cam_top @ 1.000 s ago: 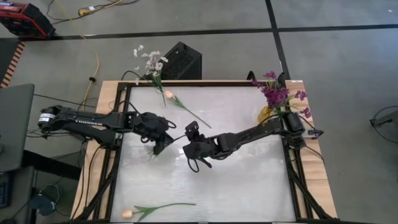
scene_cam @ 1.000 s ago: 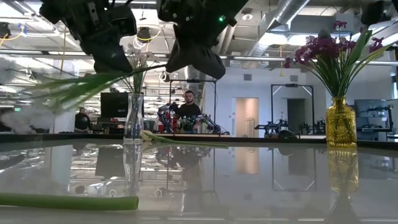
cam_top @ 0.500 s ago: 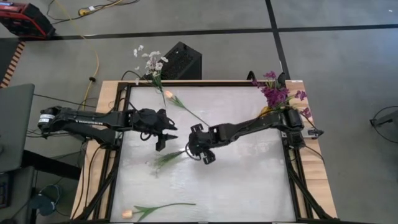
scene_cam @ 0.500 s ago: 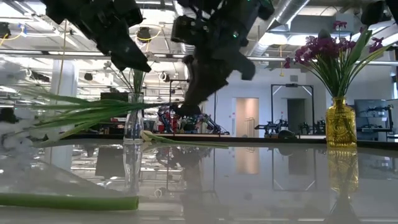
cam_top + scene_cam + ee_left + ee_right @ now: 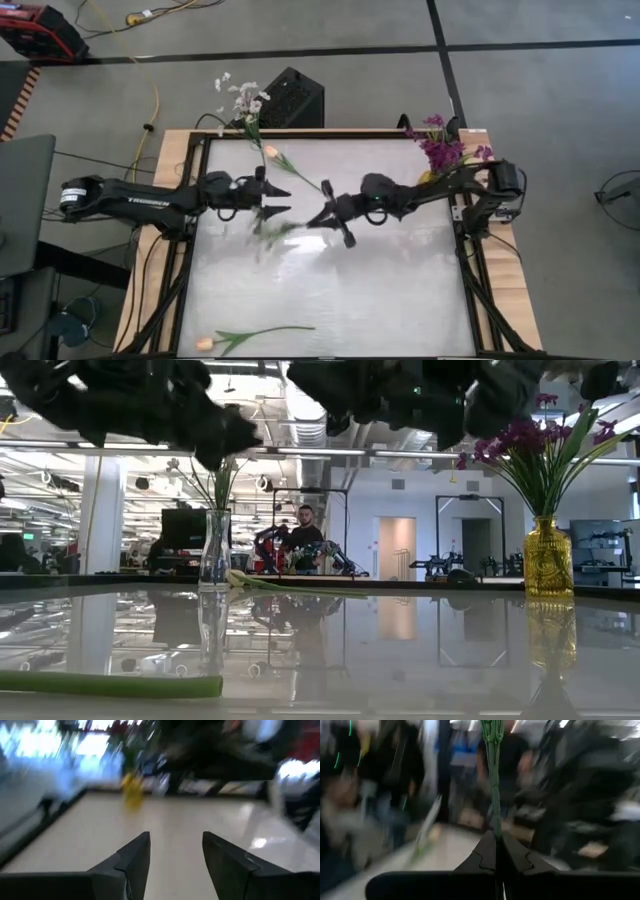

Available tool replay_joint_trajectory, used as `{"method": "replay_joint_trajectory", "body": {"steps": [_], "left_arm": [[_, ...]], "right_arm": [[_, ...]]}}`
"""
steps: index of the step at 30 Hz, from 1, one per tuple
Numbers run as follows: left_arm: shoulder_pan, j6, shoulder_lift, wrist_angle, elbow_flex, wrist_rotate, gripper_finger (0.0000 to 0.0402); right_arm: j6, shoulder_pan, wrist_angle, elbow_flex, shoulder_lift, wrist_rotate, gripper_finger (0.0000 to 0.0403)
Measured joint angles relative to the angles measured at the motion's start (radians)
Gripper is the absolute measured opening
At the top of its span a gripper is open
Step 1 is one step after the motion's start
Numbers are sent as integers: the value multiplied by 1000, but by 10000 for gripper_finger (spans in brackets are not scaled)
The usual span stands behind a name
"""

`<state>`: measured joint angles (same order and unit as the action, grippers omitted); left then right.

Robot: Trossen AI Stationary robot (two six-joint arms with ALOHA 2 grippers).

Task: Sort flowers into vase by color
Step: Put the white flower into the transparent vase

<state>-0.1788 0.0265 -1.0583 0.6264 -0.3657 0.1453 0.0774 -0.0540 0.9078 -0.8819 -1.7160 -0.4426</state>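
My right gripper (image 5: 320, 216) stands level over the middle of the table, shut on a green-stemmed sprig (image 5: 270, 232) that shows blurred and reaches out toward the left. My left gripper (image 5: 283, 200) points at it from the left, open, with nothing between its fingers (image 5: 175, 855). A clear vase (image 5: 243, 118) with white flowers stands at the far left corner. A yellow vase (image 5: 430, 182) with purple flowers stands at the far right. One peach tulip (image 5: 292, 167) lies flat near the clear vase, and another (image 5: 250, 336) lies by the near edge. My right gripper pinches the sprig's green stem (image 5: 494, 822) between its two shut fingers. The fingers come level from the table's right, and the stem runs on ahead of the fingertips. The sprig is lifted clear of the table, with its leafy end (image 5: 262, 236) toward the left.
A black frame (image 5: 180, 250) borders the glossy white tabletop. A black box (image 5: 290, 98) sits on the floor behind the far edge. In the low view a person (image 5: 303, 540) sits in the room beyond the table. Bare tabletop lies across the near right half.
My left gripper has opened and let go of the sprig, tipped up to level and drawn toward the far edge. My right gripper has kept its hold on the stem, rolled to level and risen over the middle of the table. The sprig has swung along with it.
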Motion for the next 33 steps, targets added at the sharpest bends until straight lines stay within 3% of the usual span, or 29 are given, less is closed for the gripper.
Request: {"method": "replay_joint_trajectory", "body": {"steps": [3, 7, 21, 24, 29, 33], "left_arm": [[27, -34, -31, 210, 37, 46, 169], [71, -72, -55, 353, 32, 23, 168], [111, -116, -50, 334, -29, -2, 162], [111, -115, -50, 330, -29, -31, 128], [112, -92, -50, 326, -29, -58, 17], [112, -67, -50, 322, -29, -65, 5]], "right_arm": [[-130, -8, 225, 23, -59, 70, 29], [-180, -6, 276, -12, -128, 166, 29], [-182, -6, 315, -51, -203, 233, 29], [-182, -6, 313, -51, -203, 234, 29], [-177, -6, 307, -51, -202, 237, 50], [-174, -5, 297, -51, -202, 237, 114]]}}
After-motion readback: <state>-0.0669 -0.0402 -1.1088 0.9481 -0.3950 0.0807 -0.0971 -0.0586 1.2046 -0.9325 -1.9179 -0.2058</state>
